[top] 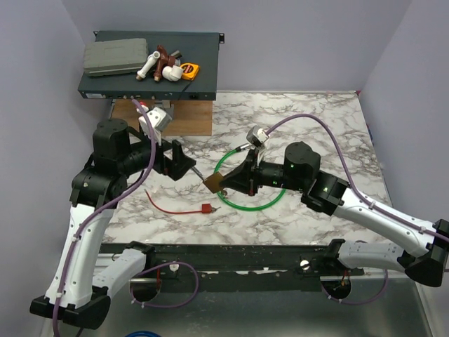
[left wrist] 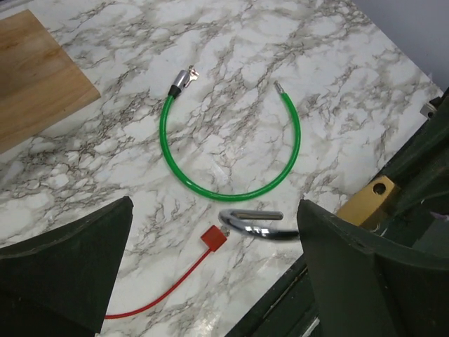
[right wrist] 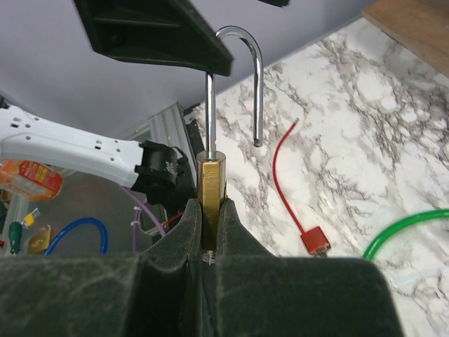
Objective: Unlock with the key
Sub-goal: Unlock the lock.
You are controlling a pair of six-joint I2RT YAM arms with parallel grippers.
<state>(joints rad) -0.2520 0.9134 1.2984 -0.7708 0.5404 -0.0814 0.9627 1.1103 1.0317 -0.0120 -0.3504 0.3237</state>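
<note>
Your right tool point(right wrist: 209, 221) clamps the brass padlock point(right wrist: 210, 179), its shackle point(right wrist: 242, 35) standing open. Your left tool point(top: 185, 161) is spread wide, holding nothing, just beside the shackle. The key point(left wrist: 191, 72) seems to be in the padlock's keyhole.

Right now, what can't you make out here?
Brass padlock's keyhole end: right wrist view, buried between the right pincer's fingers; key unconfirmed.
Silvery bit at the green cable's end: left wrist view, too small to call a key.
Padlock body: left wrist view, mostly behind pincer fingers.
</note>
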